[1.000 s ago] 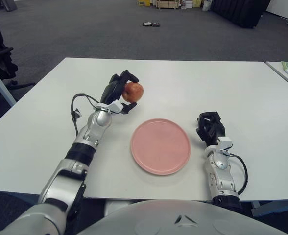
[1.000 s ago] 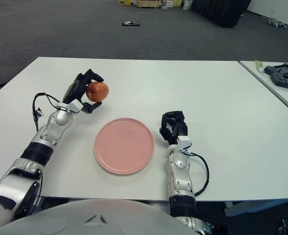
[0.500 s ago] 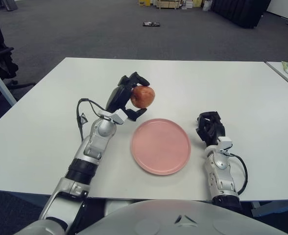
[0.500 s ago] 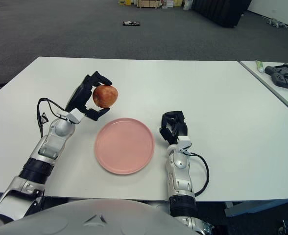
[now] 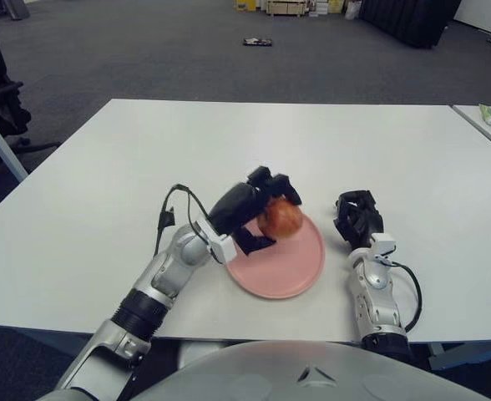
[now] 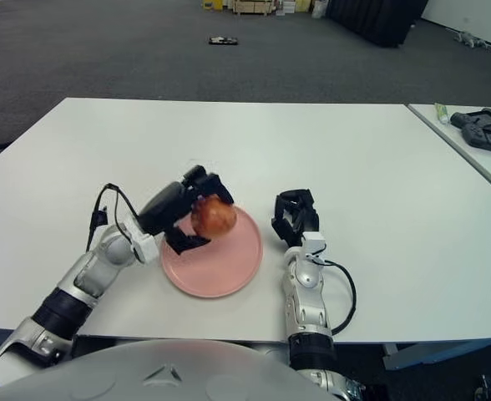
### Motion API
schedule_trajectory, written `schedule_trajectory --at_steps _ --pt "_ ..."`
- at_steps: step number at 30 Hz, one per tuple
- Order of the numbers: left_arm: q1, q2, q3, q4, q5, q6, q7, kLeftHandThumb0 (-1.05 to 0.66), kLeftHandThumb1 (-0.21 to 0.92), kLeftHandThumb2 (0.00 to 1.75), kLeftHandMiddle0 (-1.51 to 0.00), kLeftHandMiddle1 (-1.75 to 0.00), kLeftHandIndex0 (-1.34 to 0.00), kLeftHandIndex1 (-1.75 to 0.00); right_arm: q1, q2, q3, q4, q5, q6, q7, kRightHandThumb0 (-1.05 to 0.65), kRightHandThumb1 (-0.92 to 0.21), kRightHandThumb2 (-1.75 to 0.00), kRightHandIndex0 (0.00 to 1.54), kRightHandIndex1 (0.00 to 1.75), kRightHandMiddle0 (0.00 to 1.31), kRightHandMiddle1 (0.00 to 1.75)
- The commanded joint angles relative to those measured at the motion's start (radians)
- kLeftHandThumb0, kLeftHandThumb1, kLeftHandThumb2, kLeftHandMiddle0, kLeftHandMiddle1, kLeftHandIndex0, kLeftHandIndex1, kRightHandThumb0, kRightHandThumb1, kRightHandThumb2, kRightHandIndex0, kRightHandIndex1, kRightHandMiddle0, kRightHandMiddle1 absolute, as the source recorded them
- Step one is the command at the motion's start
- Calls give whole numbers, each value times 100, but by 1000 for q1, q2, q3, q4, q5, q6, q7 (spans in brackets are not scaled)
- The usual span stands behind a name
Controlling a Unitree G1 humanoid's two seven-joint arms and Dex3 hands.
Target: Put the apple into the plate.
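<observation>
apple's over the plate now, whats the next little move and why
Probably lower the left hand a little and then open the fingers. It grips the apple over the far part of the pink plate, and whether the apple already touches the plate is hard to tell, so easing down first should keep it from rolling. The right hand rests on the table beside the plate.

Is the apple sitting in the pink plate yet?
Cannot tell for sure. The left hand grips the apple over the plate; whether it touches the plate is hidden.
</observation>
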Motion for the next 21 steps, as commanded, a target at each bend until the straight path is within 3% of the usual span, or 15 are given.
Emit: schedule_trajectory --at_steps 1,12,21 --pt "-40 22 -6 36 35 -34 -10 -18 30 139 -128 -175 -104 -175 -9 -1 -3 8 4 3 1 -36 -80 -70 52 125 26 175" --pt "-77 47 -54 119 140 -33 -59 -19 32 137 -123 -175 -99 -175 -7 0 -4 11 5 -12 3 -36 -80 -70 52 124 26 175" --pt "-95 52 -93 200 230 -46 -19 -19 33 136 -122 -175 -97 -175 -8 3 -5 11 4 -3 -5 -36 -79 -71 53 124 27 175"
